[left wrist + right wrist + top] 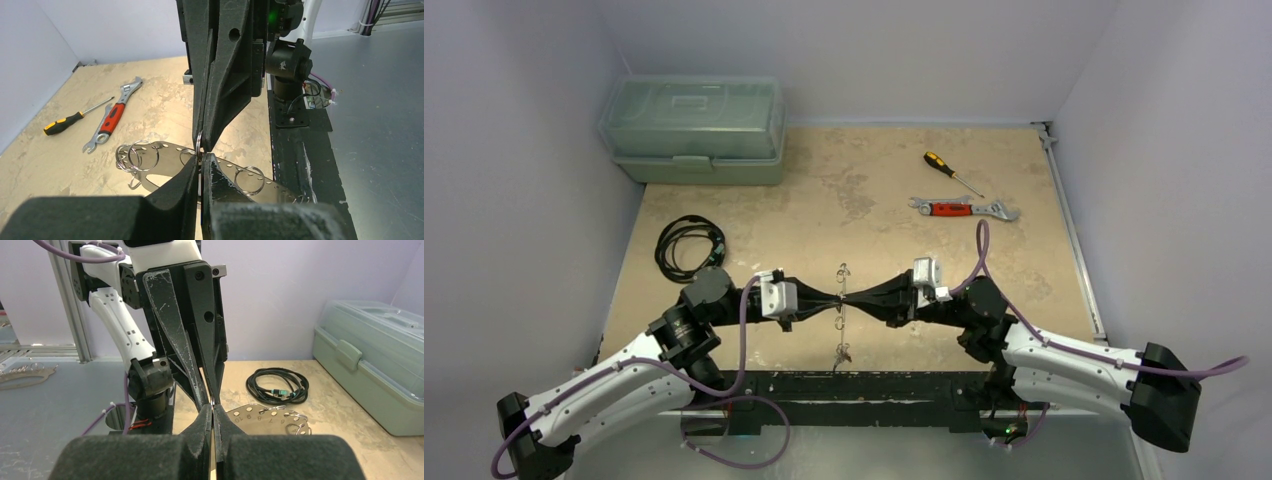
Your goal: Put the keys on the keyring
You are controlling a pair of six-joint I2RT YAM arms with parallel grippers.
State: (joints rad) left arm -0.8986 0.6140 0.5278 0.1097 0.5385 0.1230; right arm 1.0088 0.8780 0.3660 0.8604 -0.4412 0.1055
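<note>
The keyring [165, 156] is a flat silvery plate with a row of holes, hanging in the air with several wire rings through it; it also shows as the keyring [843, 350] and the keyring [260, 415]. Above it my two grippers meet tip to tip. My right gripper [212, 409] is shut on a small wire ring [199, 142] held edge-on. My left gripper [201, 158] is shut, its tips pinching that ring's lower end. The grippers [842, 300] hide only part of what hangs between them. The keys are hidden.
A red-handled wrench [964, 209] and a yellow-black screwdriver [952, 172] lie at the back right. A coiled black cable [688, 246] sits left of the arms. A green toolbox [694, 128] fills the back left corner. A black base bar [864, 385] runs along the near edge.
</note>
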